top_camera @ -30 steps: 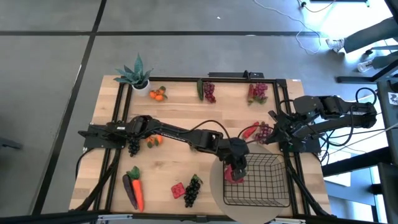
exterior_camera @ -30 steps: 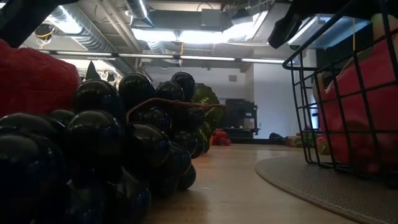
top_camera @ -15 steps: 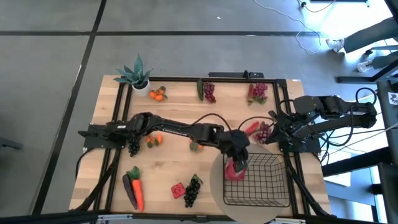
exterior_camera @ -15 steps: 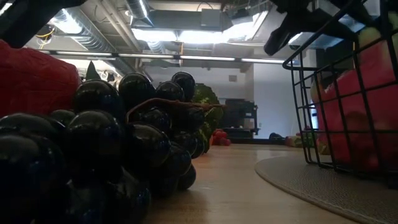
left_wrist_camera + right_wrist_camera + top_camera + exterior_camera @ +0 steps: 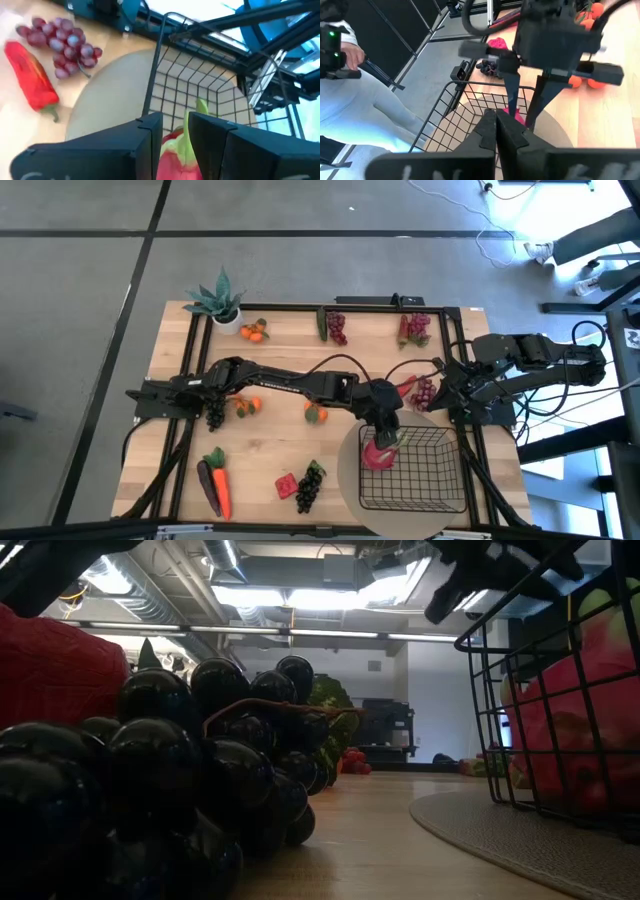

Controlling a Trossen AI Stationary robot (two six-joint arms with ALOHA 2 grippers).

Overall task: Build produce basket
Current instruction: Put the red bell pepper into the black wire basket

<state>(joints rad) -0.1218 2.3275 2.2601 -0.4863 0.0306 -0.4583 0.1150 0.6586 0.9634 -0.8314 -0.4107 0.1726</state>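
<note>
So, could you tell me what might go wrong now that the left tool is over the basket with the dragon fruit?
1. The left tool is only slightly open around the dragon fruit, so lifting away could drag it back out of the basket.
2. The fruit sits at the basket's corner; a nudge might shift the basket on the round mat.

A pale wooden table [image 5: 290, 370] with a dark frame along its edges stands on a grey floor [image 5: 90, 290] crossed by dark seams. At the table's far left corner a spiky green potted plant [image 5: 218, 302] sits upright in a small white pot. A round beige mat [image 5: 352, 480] lies at the near right of the table. Beyond the far right corner, white cables [image 5: 480, 235] trail across the floor. In the right wrist view a person's hand [image 5: 342, 42] shows beside the table.
</note>
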